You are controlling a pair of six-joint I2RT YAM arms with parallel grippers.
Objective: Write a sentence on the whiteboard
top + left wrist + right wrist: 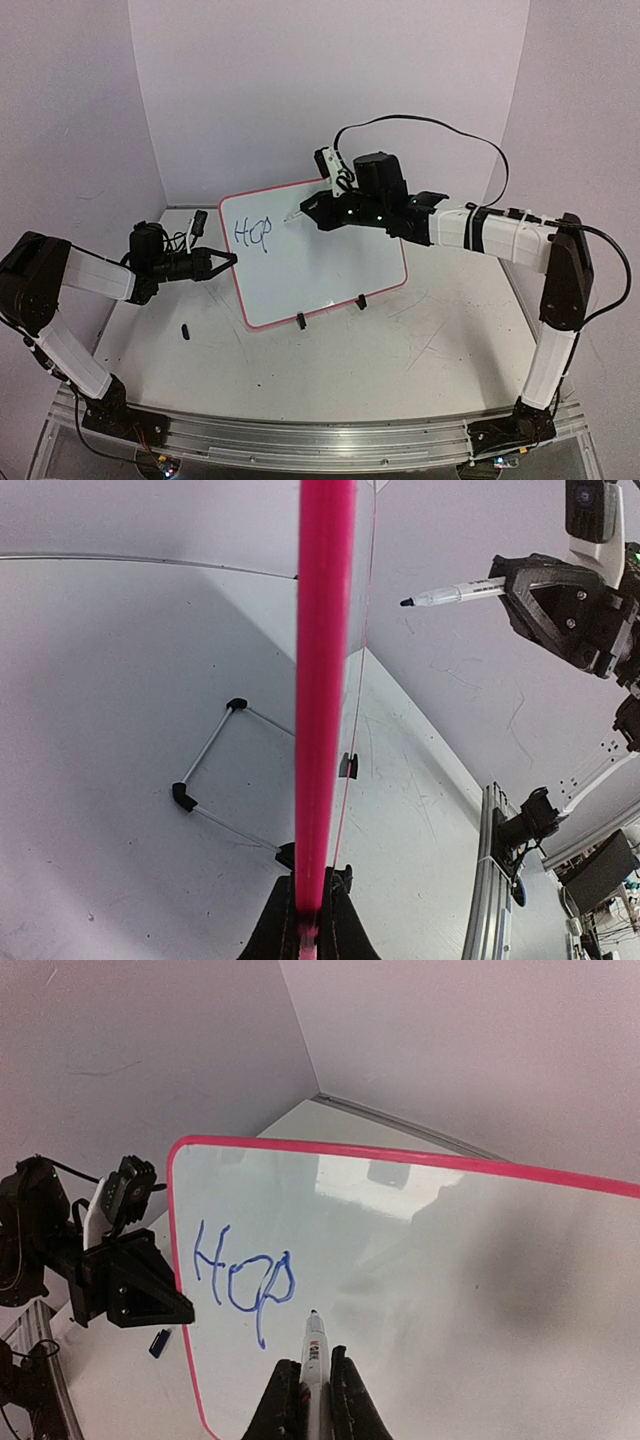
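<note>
The whiteboard (320,265), white with a pink rim, stands tilted on two black clip feet at mid table. Blue lettering (252,234) reading "Hop" sits at its upper left; it also shows in the right wrist view (243,1278). My left gripper (232,260) is shut on the board's left rim, seen edge-on as a pink bar (322,700) in the left wrist view. My right gripper (312,208) is shut on a white marker (315,1360), its tip just right of the "p" and close to the board face (450,1290).
A small dark marker cap (185,329) lies on the table left of the board, also in the right wrist view (158,1342). The board's wire stand (215,770) shows behind it. White walls enclose the back and sides. A metal rail (320,440) runs along the near edge.
</note>
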